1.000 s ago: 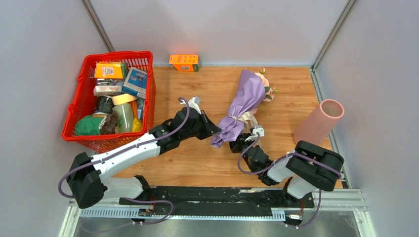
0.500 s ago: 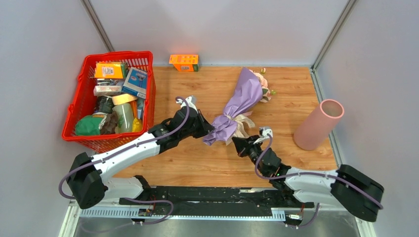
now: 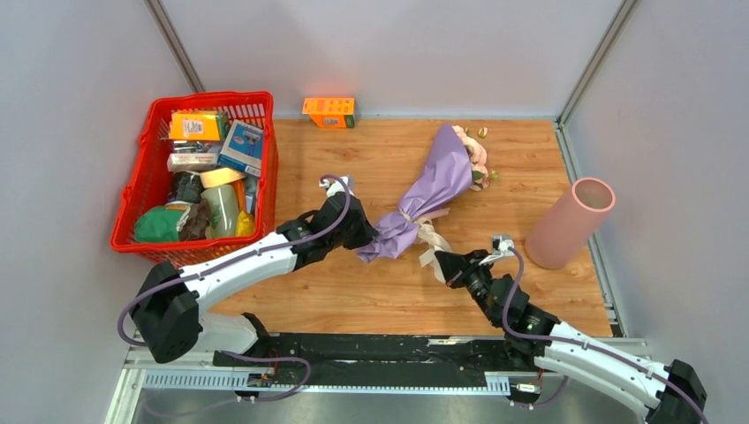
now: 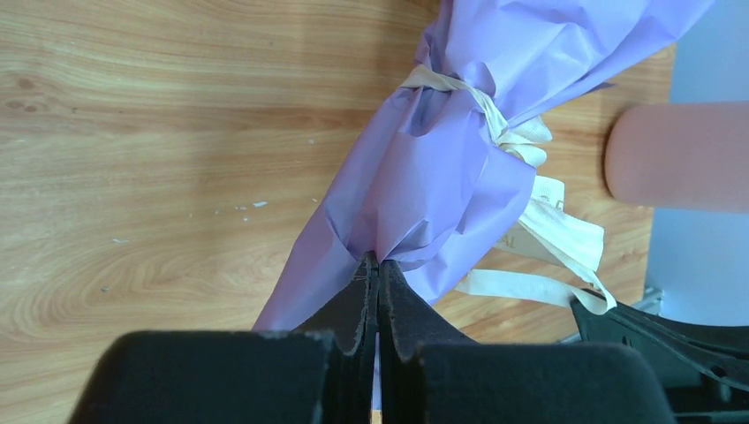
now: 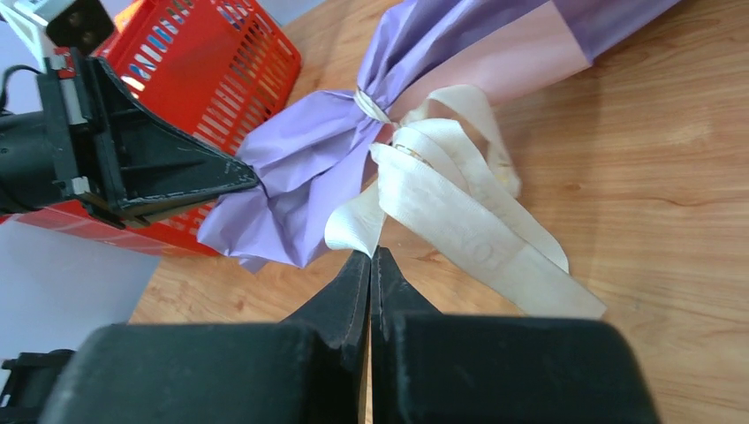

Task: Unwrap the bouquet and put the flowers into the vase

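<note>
Slippage is the risk: the bouquet's stem end is held up over the worktop (image 3: pixel 353 291), left end effector (image 3: pixel 369 238) pinching it, right end effector (image 3: pixel 440 260) closed on the ribbon (image 5: pixel 459 212); a hard pull may tighten the knot.

Your top camera looks steeply down from above and behind the arm bases over the whole counter (image 3: pixel 353 159), while the wrist cameras sit close behind the left gripper (image 4: pixel 378 265), facing 3 o'clock, and the right gripper (image 5: pixel 369 258), facing 10 o'clock, both sharing the tied waist of the bouquet (image 3: pixel 437 177).
</note>
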Action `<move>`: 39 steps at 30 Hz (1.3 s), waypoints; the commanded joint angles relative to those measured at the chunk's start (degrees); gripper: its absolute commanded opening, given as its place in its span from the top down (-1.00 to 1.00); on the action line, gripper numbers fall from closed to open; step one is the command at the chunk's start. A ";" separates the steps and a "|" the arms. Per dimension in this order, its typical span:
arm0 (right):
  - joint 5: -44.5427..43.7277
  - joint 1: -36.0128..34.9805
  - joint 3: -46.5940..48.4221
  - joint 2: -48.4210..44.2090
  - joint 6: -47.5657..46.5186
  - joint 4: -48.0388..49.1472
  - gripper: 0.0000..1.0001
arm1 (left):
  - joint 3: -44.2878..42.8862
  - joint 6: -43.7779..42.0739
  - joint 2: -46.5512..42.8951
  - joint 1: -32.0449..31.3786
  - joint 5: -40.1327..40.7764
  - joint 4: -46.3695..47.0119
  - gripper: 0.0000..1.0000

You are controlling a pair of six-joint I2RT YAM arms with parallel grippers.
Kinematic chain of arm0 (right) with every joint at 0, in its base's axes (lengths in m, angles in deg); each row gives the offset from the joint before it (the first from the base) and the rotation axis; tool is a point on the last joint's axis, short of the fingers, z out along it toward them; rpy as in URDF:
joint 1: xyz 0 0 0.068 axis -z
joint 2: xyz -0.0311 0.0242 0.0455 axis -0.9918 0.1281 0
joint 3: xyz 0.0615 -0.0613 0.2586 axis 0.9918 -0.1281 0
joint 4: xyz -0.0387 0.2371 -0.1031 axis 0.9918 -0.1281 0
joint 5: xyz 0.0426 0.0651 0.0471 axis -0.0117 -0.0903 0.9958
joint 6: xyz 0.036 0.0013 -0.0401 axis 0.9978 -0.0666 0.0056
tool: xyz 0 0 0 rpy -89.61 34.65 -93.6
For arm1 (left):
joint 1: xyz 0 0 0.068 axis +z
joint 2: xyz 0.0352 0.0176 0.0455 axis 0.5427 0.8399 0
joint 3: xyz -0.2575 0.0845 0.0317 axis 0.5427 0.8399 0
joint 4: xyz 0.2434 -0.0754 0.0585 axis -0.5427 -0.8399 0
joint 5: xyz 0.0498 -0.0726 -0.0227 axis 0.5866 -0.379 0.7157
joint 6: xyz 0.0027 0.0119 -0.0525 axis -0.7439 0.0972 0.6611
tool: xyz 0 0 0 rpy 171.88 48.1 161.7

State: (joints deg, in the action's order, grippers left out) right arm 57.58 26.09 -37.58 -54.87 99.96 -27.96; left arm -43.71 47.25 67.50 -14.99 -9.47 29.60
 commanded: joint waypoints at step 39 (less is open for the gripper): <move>-15.36 4.60 60.71 24.58 -31.82 -6.35 1.00 | 16.16 1.41 -3.64 0.83 8.87 -0.77 1.00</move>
State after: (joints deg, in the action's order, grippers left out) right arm 41.37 28.58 14.68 -34.13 76.16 -37.95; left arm -28.65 47.97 64.96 -14.55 0.00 29.56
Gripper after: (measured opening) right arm 0.004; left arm 0.007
